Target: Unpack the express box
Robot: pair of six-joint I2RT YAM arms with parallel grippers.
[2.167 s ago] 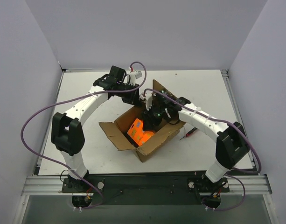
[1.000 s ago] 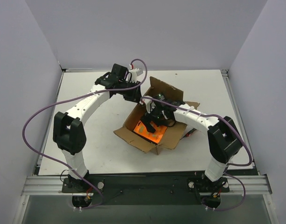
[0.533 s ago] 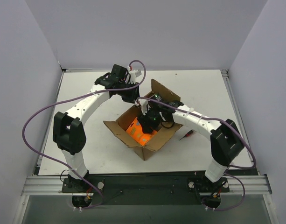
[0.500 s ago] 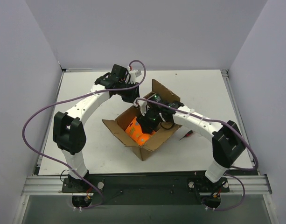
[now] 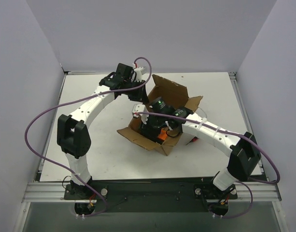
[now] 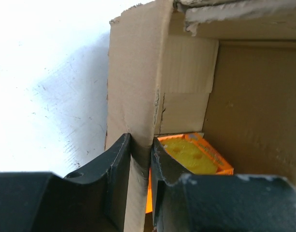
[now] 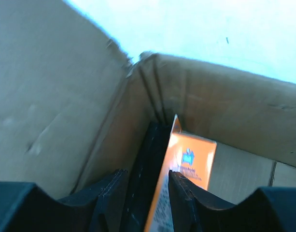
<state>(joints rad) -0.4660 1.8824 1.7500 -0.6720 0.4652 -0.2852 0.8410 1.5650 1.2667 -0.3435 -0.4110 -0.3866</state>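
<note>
The express box (image 5: 171, 93) is sited mid-table (image 5: 210, 92), flaps open. Its far-left wall is pinched by the left gripper (image 6: 140, 154). Inside, the orange packet (image 7: 189, 159) lies not yet held beneath the part-open right gripper (image 7: 144, 191). Risk: the packet may slip from too thin a hold, or the cardboard may tear.

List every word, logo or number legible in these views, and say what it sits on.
orange packet: a blue logo and fine dark print, both too blurred to read.
express box: only bare brown cardboard shows, in all three views; no print visible.
No text is legible anywhere.
</note>
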